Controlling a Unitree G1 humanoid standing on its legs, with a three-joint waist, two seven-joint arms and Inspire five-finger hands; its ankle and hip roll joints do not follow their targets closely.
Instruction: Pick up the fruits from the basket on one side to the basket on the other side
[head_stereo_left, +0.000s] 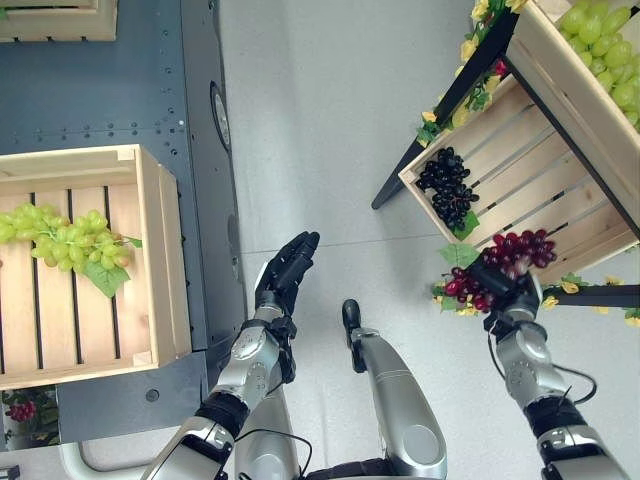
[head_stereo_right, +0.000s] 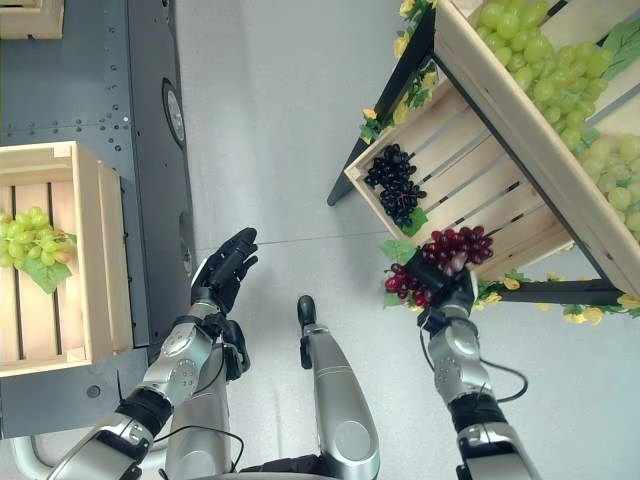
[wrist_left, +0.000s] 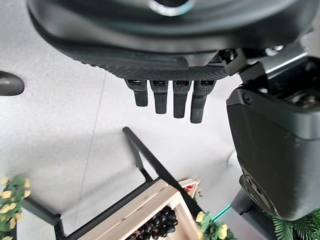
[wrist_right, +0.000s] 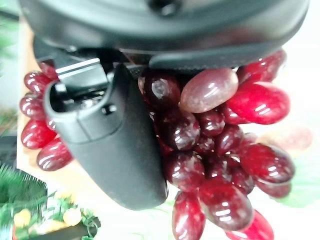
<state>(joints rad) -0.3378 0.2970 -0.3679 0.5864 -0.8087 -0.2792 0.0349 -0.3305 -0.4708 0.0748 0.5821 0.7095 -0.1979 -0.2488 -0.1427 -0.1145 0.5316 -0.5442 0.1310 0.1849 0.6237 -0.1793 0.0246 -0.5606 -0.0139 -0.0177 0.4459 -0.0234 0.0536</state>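
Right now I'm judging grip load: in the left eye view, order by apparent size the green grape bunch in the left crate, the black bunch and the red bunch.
1. green grape bunch, clearly largest.
2. red bunch held in the right hand, partly hidden, and black bunch: too alike to rank.

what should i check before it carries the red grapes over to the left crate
1. Right hand closed on the red grapes: ok, thumb wraps the bunch.
2. Bunch lifted free of the right crate: cannot tell, it sits at the crate's front edge.
3. Left crate has room: ok, the green grapes leave bare slats.
4. Left hand free: ok, open over the floor.
5. Black grapes undisturbed: ok.
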